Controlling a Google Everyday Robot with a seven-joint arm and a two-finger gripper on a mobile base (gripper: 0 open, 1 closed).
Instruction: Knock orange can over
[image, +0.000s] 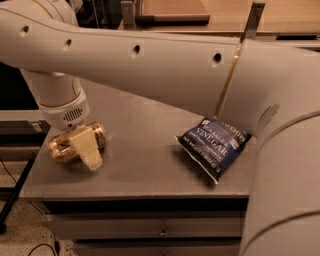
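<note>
The orange can lies on its side near the left front corner of the grey table. It is golden-amber and its end faces left. My gripper hangs from the white wrist directly over the can. A cream-coloured part of it lies across the can's right half. The long white arm spans the top of the view and hides the back of the table.
A dark blue bag of vinegar chips lies on the right part of the table. The table's left edge is just beyond the can. Drawers sit under the tabletop. My white body fills the right side.
</note>
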